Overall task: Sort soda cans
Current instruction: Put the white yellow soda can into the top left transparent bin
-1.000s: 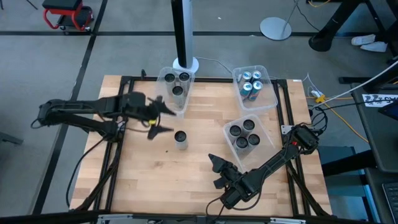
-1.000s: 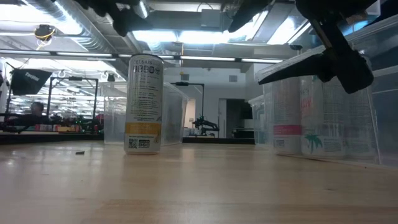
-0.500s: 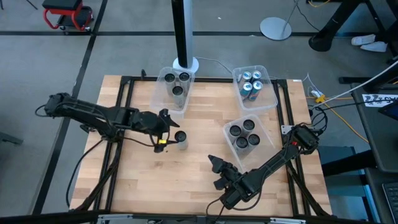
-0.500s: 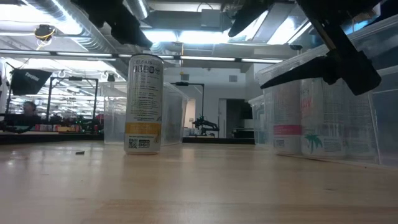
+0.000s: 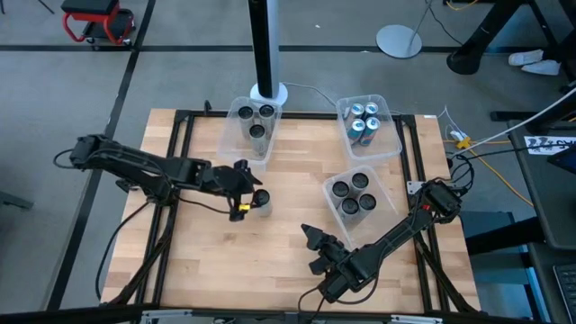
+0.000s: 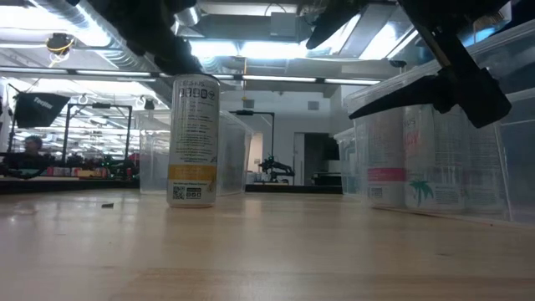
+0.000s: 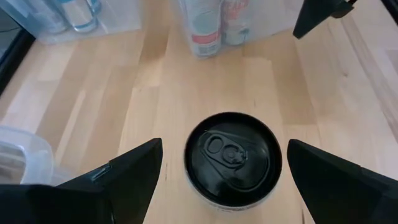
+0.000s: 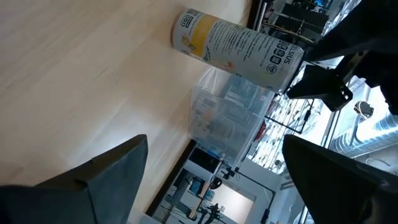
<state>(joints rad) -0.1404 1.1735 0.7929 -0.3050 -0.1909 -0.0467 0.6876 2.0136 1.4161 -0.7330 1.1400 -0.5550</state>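
Glossy metal can point(image 7: 232, 158), pale wood table point(image 5: 288, 247), clear plastic bins point(image 5: 357, 195)

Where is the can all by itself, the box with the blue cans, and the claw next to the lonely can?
lone can point(image 7: 233, 155), left wrist view, dark top
bin of blue cans point(image 5: 391, 147), high view, near rim
left gripper point(image 5: 245, 190), high view, between its fingertips

Grey floor point(image 5: 180, 54) surrounds the wooden table point(image 5: 270, 252); a red stool point(image 5: 99, 20) stands far off under bright ceiling lights point(image 6: 251, 46).

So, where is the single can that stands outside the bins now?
In the high view, the loose can stands upright on the table's left-centre, between the open left gripper's fingers, below the bin with three cans.
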